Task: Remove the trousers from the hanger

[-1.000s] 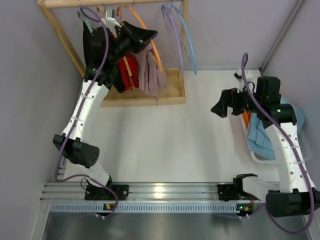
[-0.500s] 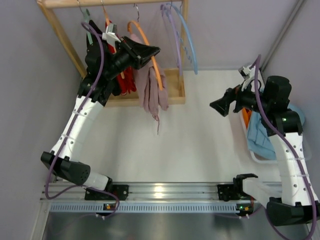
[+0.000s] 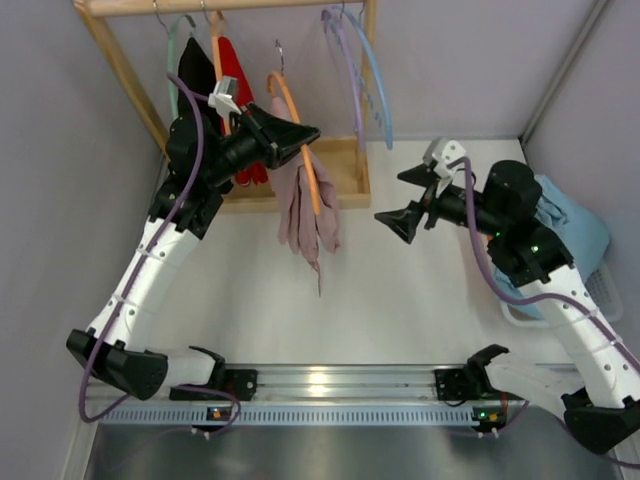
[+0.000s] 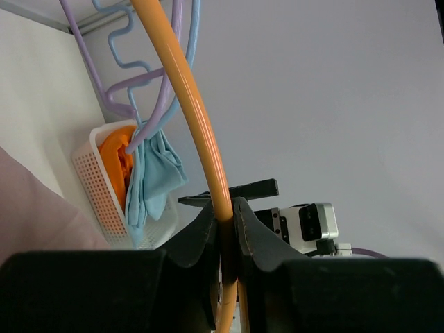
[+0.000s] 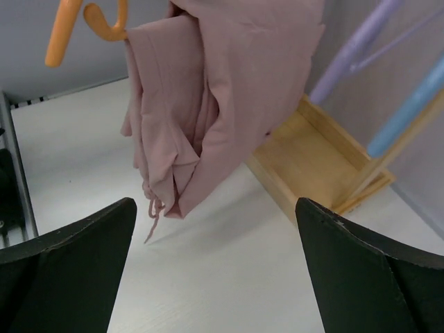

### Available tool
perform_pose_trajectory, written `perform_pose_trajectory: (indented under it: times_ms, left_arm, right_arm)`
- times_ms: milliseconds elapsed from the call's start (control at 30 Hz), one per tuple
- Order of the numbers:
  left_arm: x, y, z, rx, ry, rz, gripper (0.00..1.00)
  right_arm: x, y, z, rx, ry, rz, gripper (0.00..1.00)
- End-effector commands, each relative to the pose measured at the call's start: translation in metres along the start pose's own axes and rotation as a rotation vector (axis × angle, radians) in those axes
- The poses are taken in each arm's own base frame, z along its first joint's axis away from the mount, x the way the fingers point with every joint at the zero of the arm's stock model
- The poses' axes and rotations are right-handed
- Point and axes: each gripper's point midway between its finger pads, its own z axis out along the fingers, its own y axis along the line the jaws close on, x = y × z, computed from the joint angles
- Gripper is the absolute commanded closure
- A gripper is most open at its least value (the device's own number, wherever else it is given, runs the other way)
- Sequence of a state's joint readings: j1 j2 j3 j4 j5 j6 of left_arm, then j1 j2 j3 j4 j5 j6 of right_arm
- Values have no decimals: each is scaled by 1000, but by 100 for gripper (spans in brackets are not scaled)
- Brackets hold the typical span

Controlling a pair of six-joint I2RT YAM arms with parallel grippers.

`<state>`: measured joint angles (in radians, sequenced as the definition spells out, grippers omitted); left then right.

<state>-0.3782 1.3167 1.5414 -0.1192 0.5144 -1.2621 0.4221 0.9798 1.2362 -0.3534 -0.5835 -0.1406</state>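
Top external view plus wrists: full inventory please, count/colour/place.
trousers: 1, dusty pink, draped on the hanger
hanger: 1, orange, in front of rack
rack: 1, wood, far left of table
black garment: 1, on rack
pale green hanger: 1, by black garment
red garment: 1, on rack
lilac hanger: 1, bare, rack's right end
blue hanger: 1, bare, beside lilac
basket: 1, white, right edge
blue cloth: 1, in basket
orange cloth: 1, in basket
left gripper: shut on hanger
right gripper: open, facing trousers
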Motion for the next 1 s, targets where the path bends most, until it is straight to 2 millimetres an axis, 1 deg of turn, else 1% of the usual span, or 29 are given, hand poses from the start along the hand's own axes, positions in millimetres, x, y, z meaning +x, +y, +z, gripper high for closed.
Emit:
perform_pose_trajectory:
  times_ms: [0,33,67,100,133,167,200,267,300,367,467,500,533,633,667,767,833,933,967]
  left_arm:
    - [7,-85,-35,281,-22,168,100]
    - [12,-83,-36,292,-7,173,100]
    - [15,-90,-41,328,-3,194,100]
    - [21,-96,-47,345,11,209,100]
    - [24,-96,-49,348,18,212,100]
    - [27,-97,-51,357,26,217,100]
    - [30,-103,-56,378,34,225,100]
    - [33,-105,-60,390,42,229,100]
    - [35,-106,-61,396,47,226,100]
    - [38,-106,-63,398,59,221,100]
    - [41,-107,-66,402,64,214,100]
    - [41,-107,-66,401,66,212,100]
    - [41,-106,-66,400,68,212,100]
    - [43,-109,-68,406,69,212,100]
    - [43,-110,-69,409,68,214,100]
    - [43,-111,-70,411,70,217,100]
    - [43,-111,-69,411,69,215,100]
    - [42,-110,-67,406,65,206,100]
    - [42,-111,-68,408,68,206,100]
  right_arm:
    - [-28,15,25,-25,-102,-222,0]
    - [-30,21,32,-45,-122,-248,1]
    - [-31,27,36,-62,-134,-271,1]
    - [-29,41,44,-105,-140,-306,1]
    - [-33,47,48,-119,-161,-326,1]
    - [-34,60,53,-157,-170,-337,1]
    - [-35,66,57,-173,-180,-352,1]
    - [-39,75,62,-197,-199,-378,1]
    - [-37,84,68,-218,-200,-403,1]
    - [-40,95,75,-233,-216,-417,1]
    - [-41,101,86,-231,-223,-414,1]
    - [-40,102,88,-225,-220,-412,0]
    - [-45,100,91,-203,-237,-414,1]
    - [-49,89,97,-129,-251,-422,1]
    - [-51,82,97,-84,-251,-421,0]
    - [-58,73,95,-29,-266,-419,1]
    - [-64,70,89,-10,-281,-420,1]
    - [-61,65,88,19,-265,-420,1]
    - [-58,59,89,51,-250,-410,1]
